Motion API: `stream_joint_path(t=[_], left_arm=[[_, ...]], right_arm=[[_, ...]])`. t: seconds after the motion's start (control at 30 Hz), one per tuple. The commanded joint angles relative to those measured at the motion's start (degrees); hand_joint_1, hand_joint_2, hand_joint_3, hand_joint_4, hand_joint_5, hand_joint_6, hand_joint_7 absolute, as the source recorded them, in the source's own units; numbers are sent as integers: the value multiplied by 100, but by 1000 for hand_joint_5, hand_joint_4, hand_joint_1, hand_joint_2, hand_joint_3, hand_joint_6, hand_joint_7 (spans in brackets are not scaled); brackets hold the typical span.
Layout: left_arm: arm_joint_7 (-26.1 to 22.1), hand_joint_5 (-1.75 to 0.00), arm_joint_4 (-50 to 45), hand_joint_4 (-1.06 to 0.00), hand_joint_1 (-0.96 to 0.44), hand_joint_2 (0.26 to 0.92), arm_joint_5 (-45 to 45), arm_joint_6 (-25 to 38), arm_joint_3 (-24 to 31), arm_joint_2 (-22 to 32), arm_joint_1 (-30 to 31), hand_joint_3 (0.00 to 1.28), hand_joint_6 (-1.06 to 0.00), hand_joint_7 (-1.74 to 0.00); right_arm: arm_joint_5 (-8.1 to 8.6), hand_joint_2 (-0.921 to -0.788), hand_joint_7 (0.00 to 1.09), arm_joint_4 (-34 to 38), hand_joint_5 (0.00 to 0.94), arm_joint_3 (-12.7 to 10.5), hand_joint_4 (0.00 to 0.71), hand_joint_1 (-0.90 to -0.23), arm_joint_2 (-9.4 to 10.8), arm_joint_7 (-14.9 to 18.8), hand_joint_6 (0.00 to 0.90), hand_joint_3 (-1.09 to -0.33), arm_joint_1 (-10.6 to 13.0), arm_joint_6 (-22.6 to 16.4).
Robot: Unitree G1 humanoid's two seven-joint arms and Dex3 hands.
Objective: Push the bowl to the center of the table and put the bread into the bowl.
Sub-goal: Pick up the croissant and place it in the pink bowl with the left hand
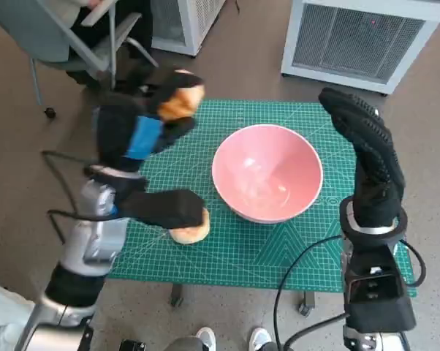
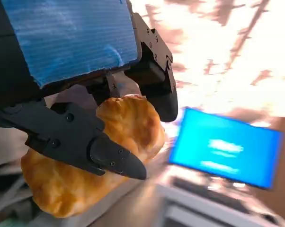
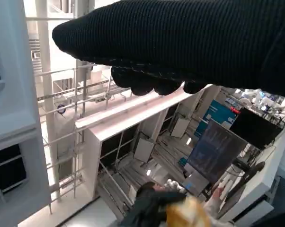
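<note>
Your left hand [image 1: 143,131] is grasping a golden bread roll [image 1: 180,102], its black fingers [image 2: 85,142] closing across the crust while the blue-taped back is facing the head camera; in the left wrist view the roll [image 2: 100,156] is sitting pinched between those fingers. You are holding it raised, up and to the left of the pink bowl [image 1: 267,173]. The bowl is standing upright near the middle of the green cutting mat [image 1: 234,252]. A second bread piece [image 1: 191,228] is lying on the mat just left of the bowl, partly hidden under your left hand. Your right hand [image 1: 370,157], gloved, is standing raised to the right of the bowl, holding nothing, its fingers stretching straight out.
</note>
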Motion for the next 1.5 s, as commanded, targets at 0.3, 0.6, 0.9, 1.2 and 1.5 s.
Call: stream_joint_path(t=[0.3, 0.6, 0.9, 1.2, 1.5], left_arm=[[-209, -1190, 1996, -662, 0, 920, 316, -2383, -1071, -60, -1244, 60, -672, -1118], [-44, -1187, 3531, -618, 1, 688, 739, -2900, -1571, -431, -1872, 575, -518, -1558], [-2088, -831, 3982, -368, -46, 904, -342, -2635, -1384, -757, -1839, 239, -320, -967], [-3373, -27, 3757, -157, -352, 921, -1011, -2441, -1174, -624, -1786, 140, -207, -121], [-3163, -2, 3512, -144, -407, 921, -1261, -2922, -826, -379, -1507, 137, -211, -88]], right_arm=[[188, -921, 858, -78, 3, -12, 415, -380, -124, 121, 10, -557, 243, 93], [155, -921, 815, -190, 3, -34, 417, -388, -129, 88, 30, -549, 340, 129], [149, -921, 739, -247, 6, -81, 426, -402, -143, 68, 63, -538, 402, 153], [103, -921, 709, -227, 11, -132, 440, -405, -127, 40, 92, -535, 403, 139], [94, -921, 699, -180, 10, -119, 441, -401, -85, 43, 99, -536, 390, 140]])
